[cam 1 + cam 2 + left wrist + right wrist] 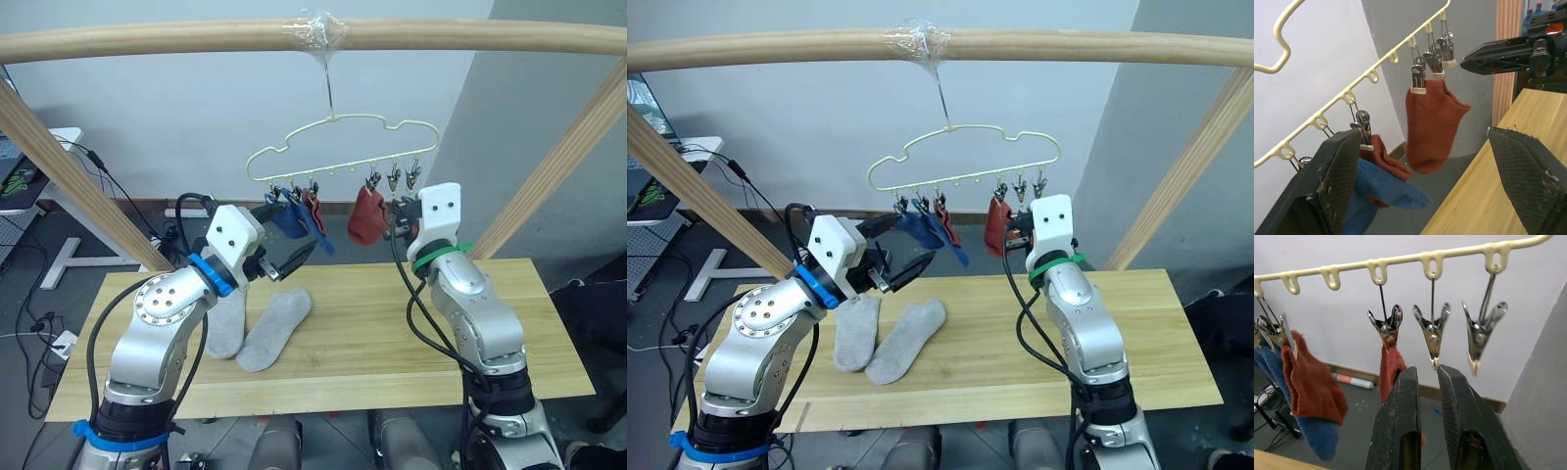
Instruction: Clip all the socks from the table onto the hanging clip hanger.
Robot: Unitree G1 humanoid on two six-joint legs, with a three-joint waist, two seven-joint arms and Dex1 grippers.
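The pale yellow-green clip hanger (343, 147) hangs by its hook from the wooden beam above the table (392, 343). Blue socks (289, 221) and a rust red sock (315, 210) hang from its left clips. Another rust red sock (367, 216) hangs from a clip right of the middle. Two light grey socks (227, 319) (275, 329) lie side by side on the table's left half. My left gripper (292, 236) is open, its fingers on either side of the hanging blue socks. My right gripper (1427, 370) is shut and empty, just under two empty clips (1432, 335) near the hanger's right end.
A thick round wooden beam (196, 41) crosses overhead, carried by slanted wooden posts on the left (69, 176) and right (563, 162). Cables and a white desk (59, 147) stand on the floor beyond the table's left end.
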